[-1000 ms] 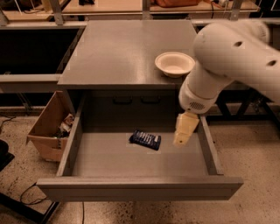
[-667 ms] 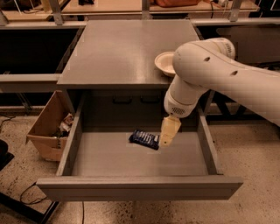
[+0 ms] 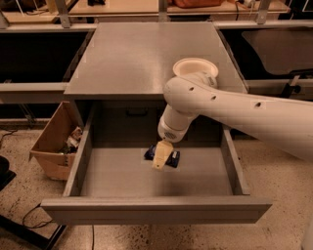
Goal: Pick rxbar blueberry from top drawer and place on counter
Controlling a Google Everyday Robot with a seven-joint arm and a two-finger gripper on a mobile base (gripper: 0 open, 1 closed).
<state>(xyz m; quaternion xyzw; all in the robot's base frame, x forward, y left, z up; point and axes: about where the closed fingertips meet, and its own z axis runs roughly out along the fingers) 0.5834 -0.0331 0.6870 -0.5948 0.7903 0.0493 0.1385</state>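
Observation:
The top drawer is pulled fully open below the grey counter. The rxbar blueberry, a dark navy wrapper, lies flat on the drawer floor near the back middle. My gripper hangs down inside the drawer on the white arm, directly over the bar's middle and hiding it. I cannot tell whether it touches the bar.
A cream round bowl stands on the counter's right side, just behind my arm's elbow. A brown cardboard box with scraps sits on the floor left of the drawer. A pale wooden tabletop runs along the back.
My arm has swung left and the gripper has moved from the bar's right side to over the bar itself. The bar has not moved.

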